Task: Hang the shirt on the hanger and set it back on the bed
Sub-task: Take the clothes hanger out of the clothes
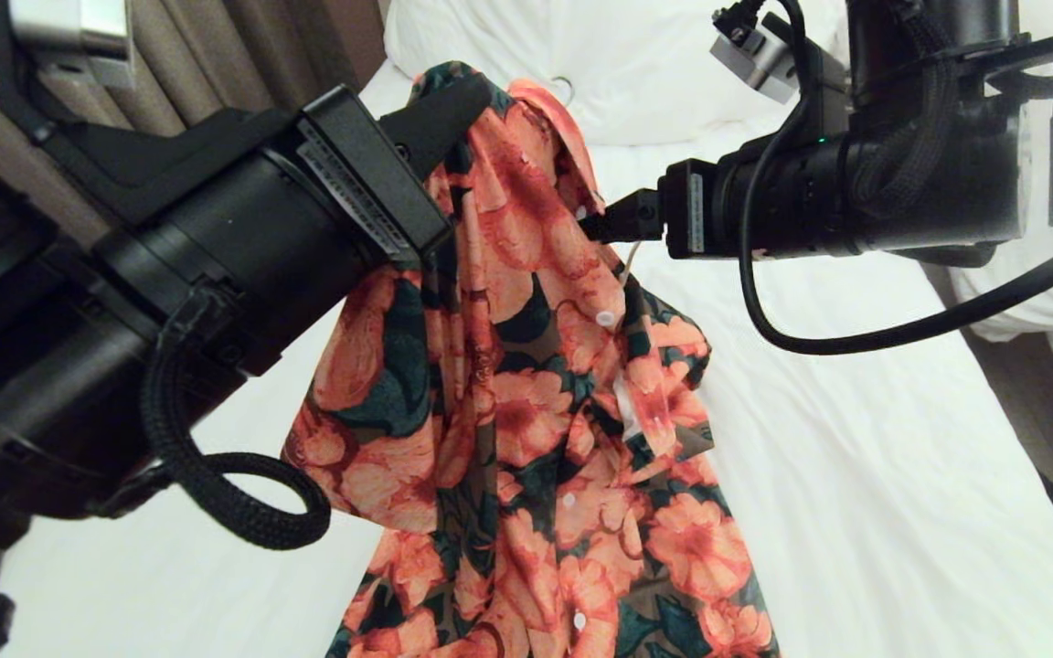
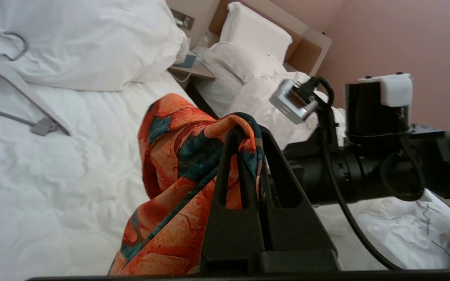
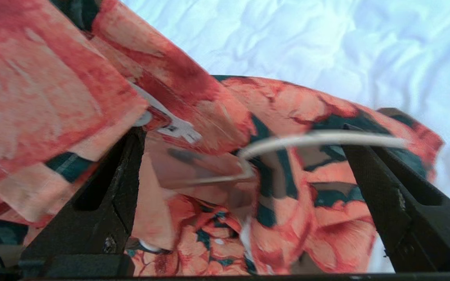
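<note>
One shirt (image 1: 526,411) hung lengthwise above the bed (image 1: 856,475), collar up, pinched in the left gripper (image 1: 453,110). The right gripper (image 3: 244,156) stood wide around one thin white cord. Farther off lay one grey hanger (image 2: 25,97).

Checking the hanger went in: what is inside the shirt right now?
No hanger; only a thin white cord shows amid the shirt folds, between the open right gripper fingers. The hanger lies on the bed.
</note>
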Motion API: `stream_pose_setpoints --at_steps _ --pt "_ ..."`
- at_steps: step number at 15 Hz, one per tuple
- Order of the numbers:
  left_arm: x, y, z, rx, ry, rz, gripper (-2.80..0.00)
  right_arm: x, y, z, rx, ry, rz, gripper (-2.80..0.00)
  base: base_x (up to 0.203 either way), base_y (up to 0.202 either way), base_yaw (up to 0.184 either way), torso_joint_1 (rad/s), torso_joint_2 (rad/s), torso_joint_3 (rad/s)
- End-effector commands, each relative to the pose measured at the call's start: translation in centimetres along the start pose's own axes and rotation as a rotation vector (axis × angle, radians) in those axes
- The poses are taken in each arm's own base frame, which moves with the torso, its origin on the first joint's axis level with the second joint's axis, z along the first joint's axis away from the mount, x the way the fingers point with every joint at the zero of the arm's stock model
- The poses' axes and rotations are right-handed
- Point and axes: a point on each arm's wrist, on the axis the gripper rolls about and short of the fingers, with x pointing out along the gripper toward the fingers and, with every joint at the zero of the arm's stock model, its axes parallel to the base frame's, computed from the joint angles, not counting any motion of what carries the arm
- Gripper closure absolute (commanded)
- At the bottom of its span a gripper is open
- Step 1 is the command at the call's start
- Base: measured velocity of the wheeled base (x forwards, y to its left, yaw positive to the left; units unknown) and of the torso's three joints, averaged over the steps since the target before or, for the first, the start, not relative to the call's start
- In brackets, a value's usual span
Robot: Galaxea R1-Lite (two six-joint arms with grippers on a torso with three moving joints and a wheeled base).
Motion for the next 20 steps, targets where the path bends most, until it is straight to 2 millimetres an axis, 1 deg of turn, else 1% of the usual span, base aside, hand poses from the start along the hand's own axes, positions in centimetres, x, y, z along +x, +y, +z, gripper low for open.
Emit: stream_pose_setpoints --at_steps 1,3,6,8,9,11,15,18,20 --pt "0.2 0.1 0.1 0.0 -0.008 0.012 0.0 -0.5 -0.2 0.3 0.003 -0.01 -0.005 -2.8 0.0 0.0 0.0 0.0 0.0 0.0" --pt "0.3 0.1 0.3 0.0 -0.018 0.03 0.0 -0.9 -0.9 0.4 0.013 -0.008 -0.027 -2.8 0.0 0.0 0.0 0.0 0.0 0.0" --pt "1.4 0.7 -0.4 0.011 -0.003 0.094 0.0 -1.7 -1.3 0.3 0.021 0.061 -0.055 -2.8 0.0 0.0 0.0 0.0 0.0 0.0" --pt "1.5 0.7 -0.5 0.012 0.009 0.101 0.0 -1.8 -1.6 0.5 0.025 0.087 -0.071 -2.8 0.0 0.0 0.0 0.0 0.0 0.0" --pt "1.4 0.7 -0.4 0.012 0.006 0.1 0.0 -1.5 -1.9 0.7 0.027 0.082 -0.078 -2.8 0.0 0.0 0.0 0.0 0.0 0.0" --pt "1.3 0.7 -0.3 0.011 0.002 0.101 0.0 -0.8 -1.8 0.6 0.022 0.072 -0.07 -2.8 0.0 0.0 0.0 0.0 0.0 0.0" --pt "1.3 0.7 0.0 0.012 -0.004 0.1 0.0 1.4 -0.8 -0.1 -0.017 0.074 -0.035 -2.8 0.0 0.0 0.0 0.0 0.0 0.0" --pt "1.2 0.7 0.2 0.011 -0.009 0.098 0.0 2.2 -0.4 0.0 -0.055 0.029 -0.039 -2.8 0.0 0.0 0.0 0.0 0.0 0.0" --pt "1.2 0.7 0.2 0.01 -0.009 0.098 0.0 2.4 -0.2 0.1 -0.066 0.02 -0.046 -2.8 0.0 0.0 0.0 0.0 0.0 0.0"
